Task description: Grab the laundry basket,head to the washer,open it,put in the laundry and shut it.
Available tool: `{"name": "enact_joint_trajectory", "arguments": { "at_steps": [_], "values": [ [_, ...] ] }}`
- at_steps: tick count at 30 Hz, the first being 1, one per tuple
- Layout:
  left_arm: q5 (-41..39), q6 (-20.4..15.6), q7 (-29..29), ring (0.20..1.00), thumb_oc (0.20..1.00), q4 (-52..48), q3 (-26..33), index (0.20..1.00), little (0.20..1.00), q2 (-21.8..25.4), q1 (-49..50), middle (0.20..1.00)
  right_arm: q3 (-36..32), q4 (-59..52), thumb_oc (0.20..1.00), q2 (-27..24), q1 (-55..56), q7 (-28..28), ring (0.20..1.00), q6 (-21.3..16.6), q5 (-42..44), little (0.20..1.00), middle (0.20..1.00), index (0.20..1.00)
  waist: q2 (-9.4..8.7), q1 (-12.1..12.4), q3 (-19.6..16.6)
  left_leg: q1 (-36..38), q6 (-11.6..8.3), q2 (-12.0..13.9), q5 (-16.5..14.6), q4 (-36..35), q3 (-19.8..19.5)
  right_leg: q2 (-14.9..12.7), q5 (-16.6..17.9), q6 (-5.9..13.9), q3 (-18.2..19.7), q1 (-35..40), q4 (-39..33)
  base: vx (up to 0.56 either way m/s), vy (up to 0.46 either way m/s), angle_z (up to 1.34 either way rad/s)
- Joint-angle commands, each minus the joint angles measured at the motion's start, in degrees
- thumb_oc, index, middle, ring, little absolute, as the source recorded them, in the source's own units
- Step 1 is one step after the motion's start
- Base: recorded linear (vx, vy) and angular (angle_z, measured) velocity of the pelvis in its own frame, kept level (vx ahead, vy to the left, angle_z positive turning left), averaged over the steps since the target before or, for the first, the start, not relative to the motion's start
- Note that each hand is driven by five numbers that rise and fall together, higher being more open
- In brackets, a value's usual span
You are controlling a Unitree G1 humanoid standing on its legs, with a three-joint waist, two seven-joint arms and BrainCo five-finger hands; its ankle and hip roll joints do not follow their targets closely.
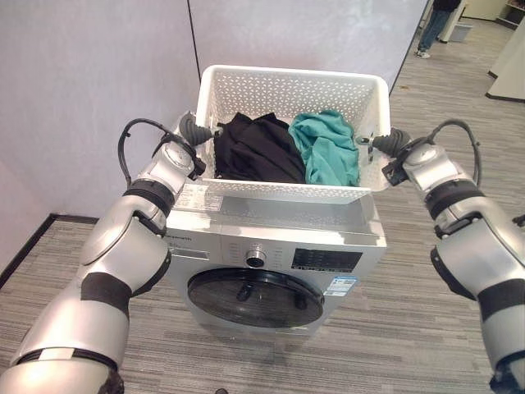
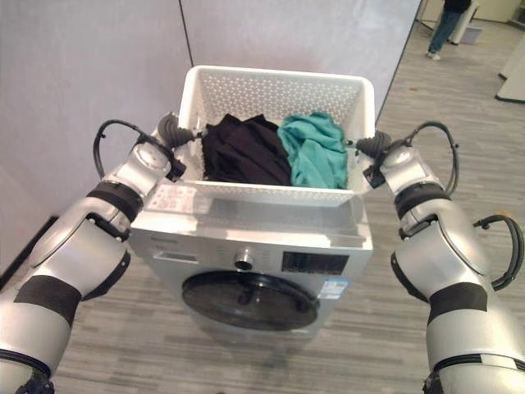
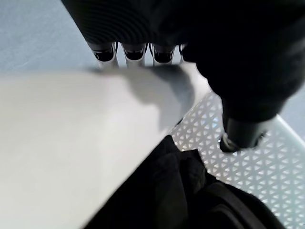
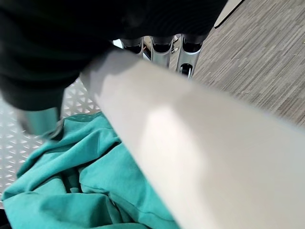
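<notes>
A white perforated laundry basket (image 1: 289, 80) is over the top of the silver washer (image 1: 279, 240); I cannot tell whether it rests on it. Inside lie black clothes (image 1: 253, 149) and a teal garment (image 1: 328, 148). My left hand (image 1: 189, 129) grips the basket's left rim, its fingers (image 3: 134, 52) curled under the rim (image 3: 71, 133) and the thumb (image 3: 242, 134) inside clear of the mesh wall. My right hand (image 1: 385, 145) grips the right rim (image 4: 200, 143) the same way, fingers (image 4: 162, 46) below and thumb (image 4: 42, 120) inside beside the teal garment (image 4: 86, 191). The washer's round dark door (image 1: 256, 297) is closed.
Grey partition walls (image 1: 90, 82) stand right behind and to the left of the washer. Open grey plank floor (image 1: 426, 271) lies to the right. A person (image 1: 432, 26) stands far off at the back right, near a white cabinet (image 1: 510, 70).
</notes>
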Motion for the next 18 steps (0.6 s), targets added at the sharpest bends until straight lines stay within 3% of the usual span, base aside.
{"name": "enact_joint_trajectory", "arguments": {
  "at_steps": [1, 13, 18],
  "values": [
    [2.0, -3.9, -0.4, 1.000, 1.000, 4.9, -3.7, 1.000, 1.000, -1.8, -12.4, 1.000, 4.8, 5.1, 1.000, 1.0, -8.6, 1.0, 1.000, -1.3, -1.7, 1.000, 1.000, 1.000, 1.45, 1.5, 0.2, 1.7, -0.55, 2.1, -4.8, 4.2, -0.5, -1.1, -2.9, 3.04, -0.9, -2.6, 9.1, 0.00, 0.000, 0.00],
    [0.8, -4.7, 1.1, 1.000, 1.000, 4.7, -2.5, 1.000, 1.000, -1.2, -13.2, 1.000, 3.1, 6.9, 1.000, 0.0, -10.0, -0.5, 1.000, -2.1, 0.3, 1.000, 1.000, 1.000, 2.10, 1.4, 0.0, 2.8, -0.66, 1.9, -4.7, 3.2, -1.0, -1.4, -2.9, 3.35, -1.7, -2.2, 9.2, 0.00, 0.000, 0.00],
    [-7.8, -10.3, 7.5, 1.000, 1.000, -6.8, 8.1, 1.000, 1.000, 0.4, -8.9, 1.000, -1.6, 1.6, 1.000, -3.3, -8.7, -4.4, 1.000, -5.5, 6.4, 1.000, 1.000, 1.000, 1.59, 1.4, 0.1, 2.9, -0.79, 1.9, -5.0, 3.0, -1.4, -1.5, -3.2, 3.34, -2.0, -2.0, 9.2, 0.00, 0.000, 0.00]
  ]
}}
